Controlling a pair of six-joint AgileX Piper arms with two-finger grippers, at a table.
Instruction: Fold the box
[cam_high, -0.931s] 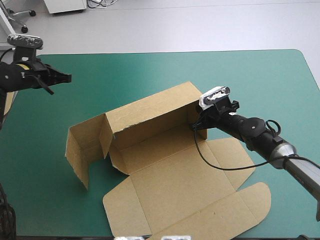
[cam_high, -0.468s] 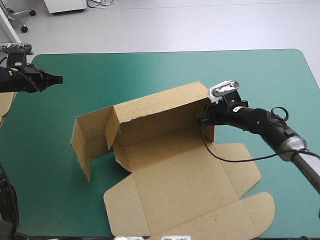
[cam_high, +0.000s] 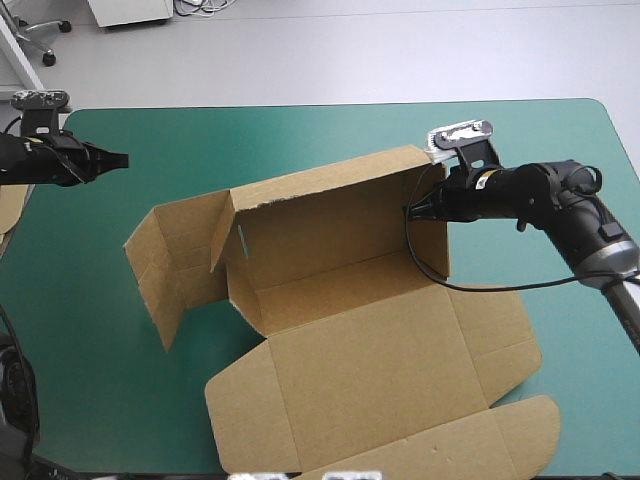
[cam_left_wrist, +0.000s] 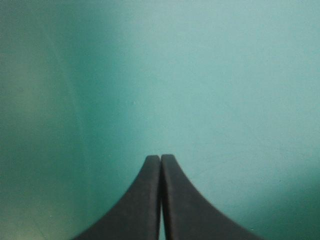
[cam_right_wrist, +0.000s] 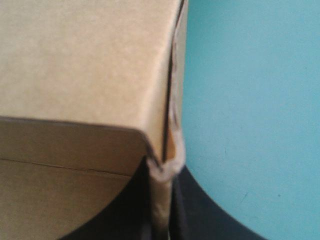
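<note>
The brown box (cam_high: 350, 350) lies partly raised in the middle of the teal-green cover. Its long back wall (cam_high: 330, 220) stands up and a side wall (cam_high: 165, 265) stands angled outward at its left end. The lid and flaps lie flat toward the near edge. My right gripper (cam_high: 413, 209) is shut on the box at the right end of the back wall; in the right wrist view the board's edge (cam_right_wrist: 172, 125) runs down between my gripper (cam_right_wrist: 162, 172). My left gripper (cam_high: 122, 159) is shut and empty near the table's left edge, far from the box, with only cover ahead of it (cam_left_wrist: 160, 159).
A piece of more brown board (cam_high: 12, 205) shows at the table's left edge. Bare teal-green cover (cam_high: 300, 130) stretches beyond the box to the far edge and to the right of it.
My right gripper has moved right and toward the far edge with the board's corner, dragging the box along and standing the back wall higher. My left gripper drew back left, then held.
</note>
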